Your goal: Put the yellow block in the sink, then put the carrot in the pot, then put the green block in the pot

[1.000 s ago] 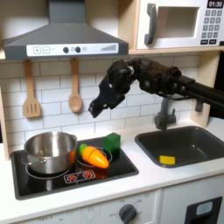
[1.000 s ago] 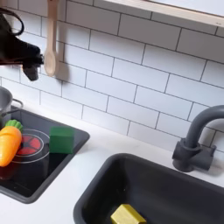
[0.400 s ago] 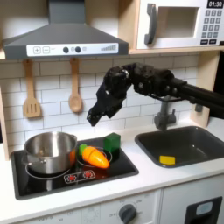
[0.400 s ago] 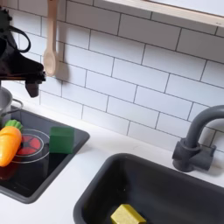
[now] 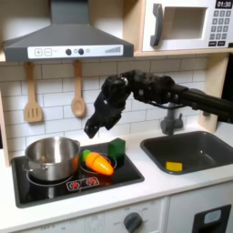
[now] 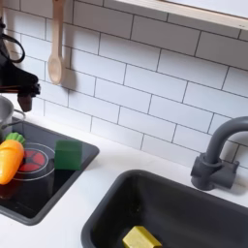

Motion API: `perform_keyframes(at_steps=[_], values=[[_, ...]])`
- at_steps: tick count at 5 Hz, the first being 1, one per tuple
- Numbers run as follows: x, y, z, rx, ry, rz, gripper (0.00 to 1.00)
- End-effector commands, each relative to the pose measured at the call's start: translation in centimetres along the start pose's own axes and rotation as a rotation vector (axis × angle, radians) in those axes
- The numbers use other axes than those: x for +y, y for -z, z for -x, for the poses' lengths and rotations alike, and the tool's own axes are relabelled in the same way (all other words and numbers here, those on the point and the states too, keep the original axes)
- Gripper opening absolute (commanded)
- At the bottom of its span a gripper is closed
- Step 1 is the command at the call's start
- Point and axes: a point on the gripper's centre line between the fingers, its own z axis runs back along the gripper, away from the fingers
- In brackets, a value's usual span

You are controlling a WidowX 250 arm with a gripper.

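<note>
Pot [image 5: 51,157] in first exterior view, faucet [image 6: 217,155] close in second exterior view

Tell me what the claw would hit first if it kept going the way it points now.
Probably the carrot on the stove: the claw points down and hangs just above it, with the green block close beside. Depth is unclear, so it could be the block instead.
</note>
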Motion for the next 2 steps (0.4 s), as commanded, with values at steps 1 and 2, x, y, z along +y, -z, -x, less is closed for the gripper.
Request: perform_keyframes(at_steps=[1,2], values=[[0.68,0.15,1.68,0.064,-0.005,-0.014,1.00],[1.16,0.50,2.63,0.102,-0.017,-0.034,1.00]])
